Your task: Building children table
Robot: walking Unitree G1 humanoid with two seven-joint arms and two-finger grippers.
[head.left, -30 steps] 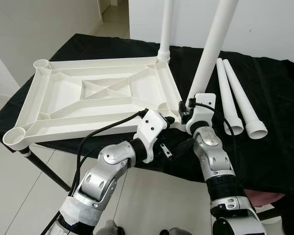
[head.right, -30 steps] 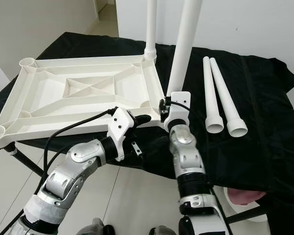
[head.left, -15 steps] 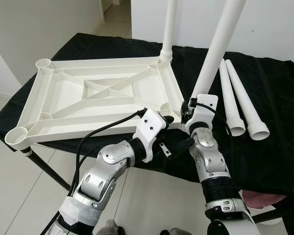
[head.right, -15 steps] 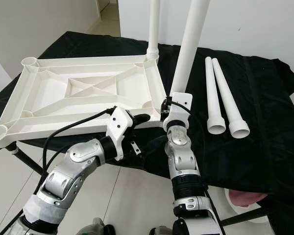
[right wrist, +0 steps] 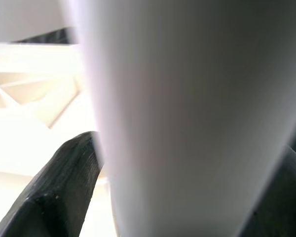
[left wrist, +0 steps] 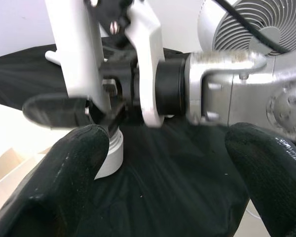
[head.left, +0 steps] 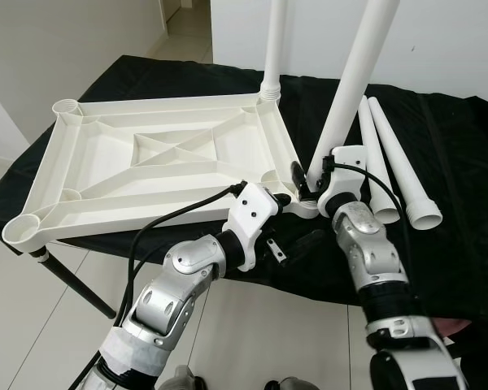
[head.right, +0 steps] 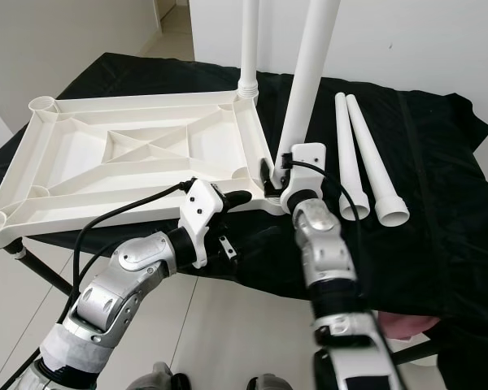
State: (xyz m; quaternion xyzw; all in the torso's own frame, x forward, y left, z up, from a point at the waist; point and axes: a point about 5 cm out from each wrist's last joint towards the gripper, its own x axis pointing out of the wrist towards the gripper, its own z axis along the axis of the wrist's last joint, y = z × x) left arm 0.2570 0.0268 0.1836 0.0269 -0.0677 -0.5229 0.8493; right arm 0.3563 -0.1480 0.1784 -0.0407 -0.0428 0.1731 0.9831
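The white tabletop (head.left: 159, 158) lies upside down on the black-draped table. One white leg (head.left: 273, 49) stands upright in its far right corner socket. My right gripper (head.left: 306, 180) is open around a second leg (head.left: 354, 81) near its lower end, which stands tilted over the near right corner. In the right wrist view this leg (right wrist: 187, 98) sits between my fingers (right wrist: 59, 187). My left gripper (head.left: 283, 199) hovers open at the tabletop's near right edge, its fingers (left wrist: 64, 182) spread wide just short of the leg's collar (left wrist: 112, 148). Two loose legs (head.left: 378, 158) lie on the cloth to the right.
The black cloth (head.left: 455, 244) hangs over the table's near edge. A dark table frame leg (head.left: 73, 280) runs down to the tiled floor at the left. A white wall stands behind the table. Something pink (head.left: 451, 325) shows at the bottom right.
My right forearm and wrist have swung to the right while the gripper has opened around the tilted leg. The left arm has stayed still. The camera shifted slightly.
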